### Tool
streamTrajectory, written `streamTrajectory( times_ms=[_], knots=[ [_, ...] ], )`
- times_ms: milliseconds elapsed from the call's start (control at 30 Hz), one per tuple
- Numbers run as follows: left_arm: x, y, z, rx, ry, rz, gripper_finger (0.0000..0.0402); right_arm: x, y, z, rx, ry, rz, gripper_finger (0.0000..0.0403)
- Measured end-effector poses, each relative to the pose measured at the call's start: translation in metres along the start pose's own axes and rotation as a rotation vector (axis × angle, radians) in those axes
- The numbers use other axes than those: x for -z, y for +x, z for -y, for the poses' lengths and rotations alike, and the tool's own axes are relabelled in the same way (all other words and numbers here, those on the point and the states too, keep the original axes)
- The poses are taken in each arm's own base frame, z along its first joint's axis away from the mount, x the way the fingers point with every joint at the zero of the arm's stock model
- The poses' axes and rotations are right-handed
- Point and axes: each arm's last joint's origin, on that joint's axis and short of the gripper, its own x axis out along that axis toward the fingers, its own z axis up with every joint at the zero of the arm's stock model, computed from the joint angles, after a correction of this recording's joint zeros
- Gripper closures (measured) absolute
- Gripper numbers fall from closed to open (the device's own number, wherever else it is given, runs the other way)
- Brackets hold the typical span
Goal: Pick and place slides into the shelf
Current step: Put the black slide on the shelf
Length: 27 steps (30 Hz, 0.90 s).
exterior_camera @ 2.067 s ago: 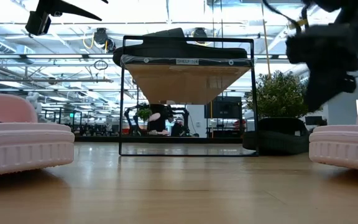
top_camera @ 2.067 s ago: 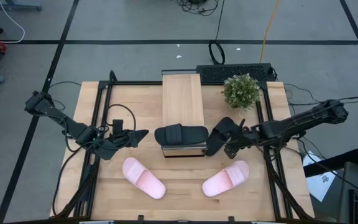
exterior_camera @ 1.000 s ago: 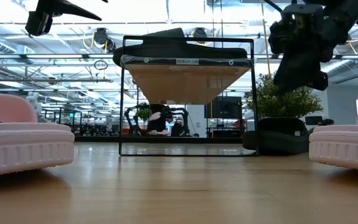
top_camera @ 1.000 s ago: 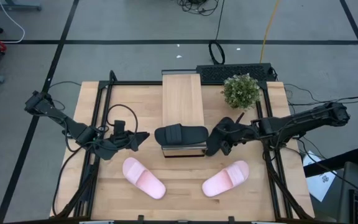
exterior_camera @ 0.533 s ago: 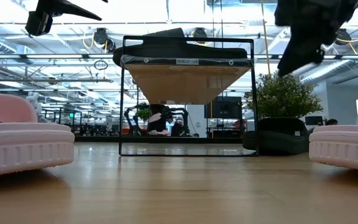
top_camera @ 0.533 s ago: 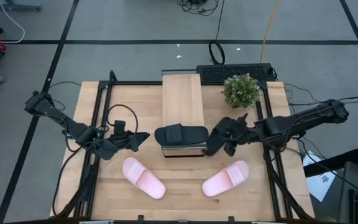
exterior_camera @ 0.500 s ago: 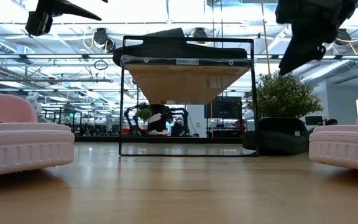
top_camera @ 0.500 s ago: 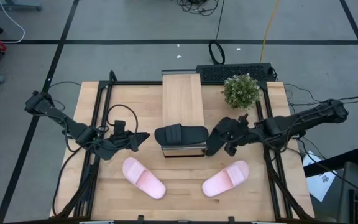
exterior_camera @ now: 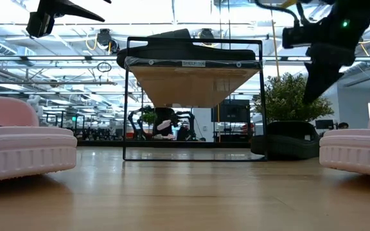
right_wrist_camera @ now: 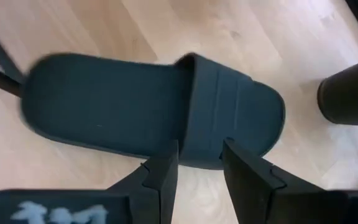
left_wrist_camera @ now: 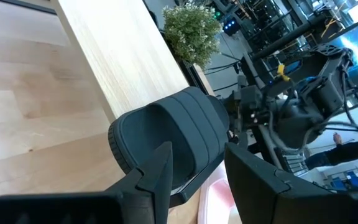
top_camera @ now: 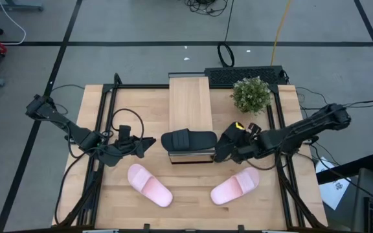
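Observation:
The shelf (top_camera: 190,107), a light plank on a dark frame, stands mid-table. One black slide (top_camera: 188,139) lies sole down across its near end. A second black slide (top_camera: 227,144) lies sole down on the table just right of the shelf. My right gripper (right_wrist_camera: 197,168) hangs open above its strap (right_wrist_camera: 229,112), pointing steeply down, clear of it in the low view (exterior_camera: 320,70). Two pink slides (top_camera: 149,184) (top_camera: 235,184) lie near the front edge. My left gripper (left_wrist_camera: 197,171) waits open left of the shelf, facing the slide on it (left_wrist_camera: 173,137).
A potted plant (top_camera: 251,94) stands at the back right, close behind the black slide on the table; its dark pot (right_wrist_camera: 353,93) shows in the right wrist view. Dark frame rails (top_camera: 105,123) run along both table sides. Bare wood lies between the pink slides.
My right gripper has turned somewhat and now points steeply down, ending over the black slide on the table. Its fingers stay open. The slides have not moved.

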Motion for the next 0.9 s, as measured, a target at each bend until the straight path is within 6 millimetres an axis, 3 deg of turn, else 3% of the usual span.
streamTrajectory(
  times_ms=[367,600,900],
  knots=[
    [0.0,0.0,0.0,0.0,0.005,0.001,0.0261,-0.002,0.01,-0.011,-0.006,-0.039,-0.015,0.0289],
    [0.0,0.0,0.0,-0.001,0.018,0.0,0.0261,-0.002,0.009,-0.016,-0.125,-0.132,-0.061,0.0289],
    [0.0,0.0,0.0,-0.001,0.042,0.001,0.0261,-0.01,0.008,-0.023,-0.189,-0.142,0.011,0.0289]
  ],
)
